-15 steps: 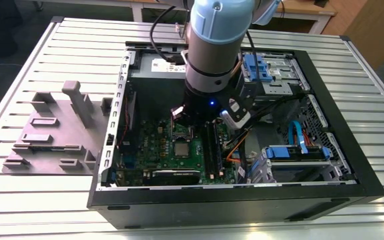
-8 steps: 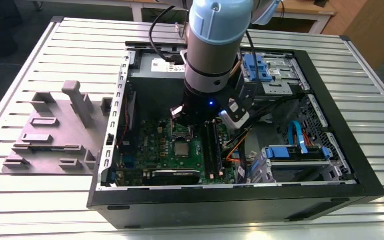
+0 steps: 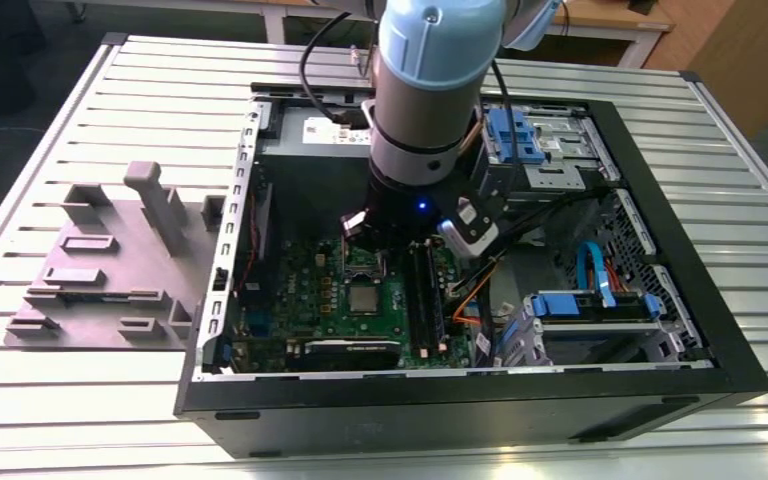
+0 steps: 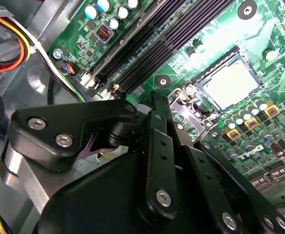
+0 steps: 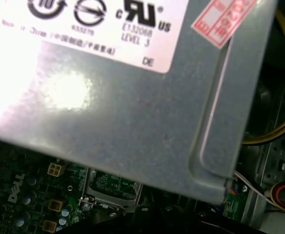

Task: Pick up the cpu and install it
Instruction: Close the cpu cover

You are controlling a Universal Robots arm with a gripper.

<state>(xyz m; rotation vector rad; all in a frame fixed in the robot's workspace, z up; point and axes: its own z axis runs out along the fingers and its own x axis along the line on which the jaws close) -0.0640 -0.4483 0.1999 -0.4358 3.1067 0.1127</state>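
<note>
Flat silvery sq cpu (image 4: 230, 85) sits on green mobo (image 4: 208, 36).

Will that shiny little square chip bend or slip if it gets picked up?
The cpu looks flat with a metal top, so probably stiff, not bendy. Its shiny top could be slippery. Lying flat, it likely won't roll.

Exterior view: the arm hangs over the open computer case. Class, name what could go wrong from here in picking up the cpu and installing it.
1. The gripper hangs beside the socket, while the cpu lies in it; going down here could strike the socket's metal frame.
2. Orange cables run close by the arm and could snag.
3. In the first wrist view the grey metal box looms close; the wrist might brush it.
</note>
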